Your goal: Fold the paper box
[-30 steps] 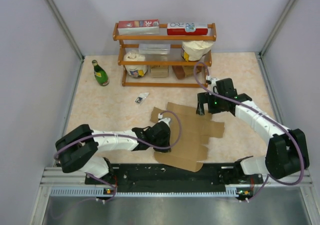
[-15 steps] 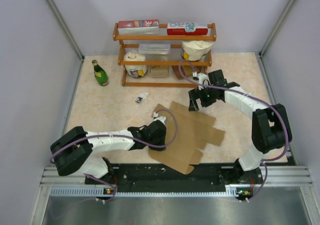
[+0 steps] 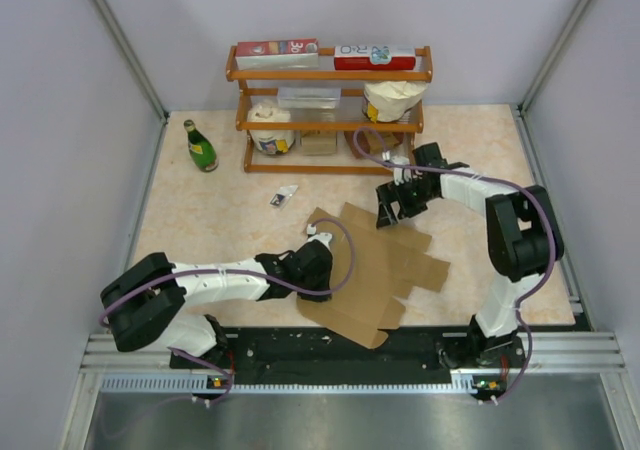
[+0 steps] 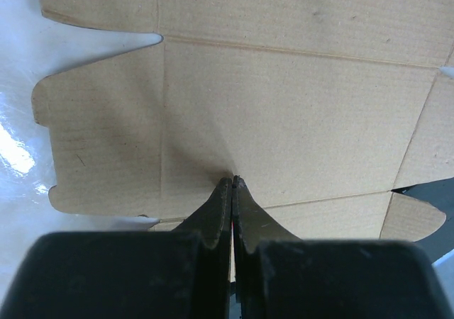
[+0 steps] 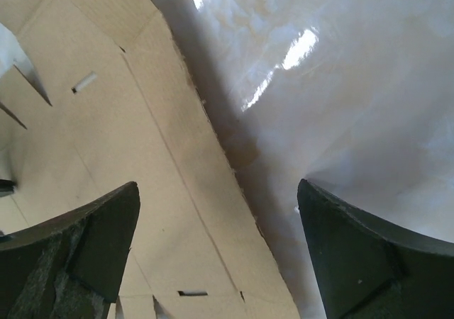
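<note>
Paper box (image 3: 375, 270) lying unfolded on the table (image 3: 215, 225), pinned by the pressed-together left gripper (image 4: 233, 181); the spread right gripper (image 3: 393, 210) should next straddle and lift its far flap.

High rear overview; two close wrist views; shared: paper box (image 3: 378, 262)

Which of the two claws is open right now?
The right gripper, at the far edge of the paper box, fingers spread wide; the left gripper is shut, tips on it.
</note>
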`<action>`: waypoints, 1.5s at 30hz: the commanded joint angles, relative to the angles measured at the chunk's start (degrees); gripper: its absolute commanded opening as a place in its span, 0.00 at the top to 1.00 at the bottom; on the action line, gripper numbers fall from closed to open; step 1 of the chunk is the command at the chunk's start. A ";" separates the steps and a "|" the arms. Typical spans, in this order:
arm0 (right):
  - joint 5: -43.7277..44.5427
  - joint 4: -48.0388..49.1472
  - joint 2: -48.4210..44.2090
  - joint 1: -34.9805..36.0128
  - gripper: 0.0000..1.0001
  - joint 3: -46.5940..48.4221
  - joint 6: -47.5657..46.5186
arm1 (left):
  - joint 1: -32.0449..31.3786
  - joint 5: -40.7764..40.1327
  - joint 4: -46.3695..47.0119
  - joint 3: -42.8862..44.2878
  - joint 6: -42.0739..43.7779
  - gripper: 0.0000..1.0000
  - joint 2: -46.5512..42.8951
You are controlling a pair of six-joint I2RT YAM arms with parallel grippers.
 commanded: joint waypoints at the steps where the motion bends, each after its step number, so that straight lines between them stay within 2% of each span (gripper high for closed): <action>1: -4.18 1.34 2.88 -0.23 0.09 3.45 -0.52 | 0.25 -0.87 -0.13 -0.18 0.59 1.00 -0.86; 9: -8.14 2.04 2.89 -0.23 0.22 1.26 0.89 | 0.25 0.44 1.62 0.00 -0.03 1.00 0.37; 14: -9.99 4.23 0.69 -0.14 0.34 -1.55 2.99 | 0.25 0.62 2.41 -0.35 -0.38 1.00 0.37; 20: -9.55 7.05 -2.03 0.03 0.46 -4.37 5.10 | 0.25 2.55 3.47 -0.62 -0.91 1.00 0.63; 26: -5.16 9.24 -4.50 2.31 0.59 -5.95 5.11 | 0.16 2.91 4.08 -0.70 -1.08 1.00 0.89; 45: -9.02 10.57 -7.05 4.25 0.69 -9.11 3.08 | 0.16 4.84 6.63 -2.11 -1.43 1.00 2.74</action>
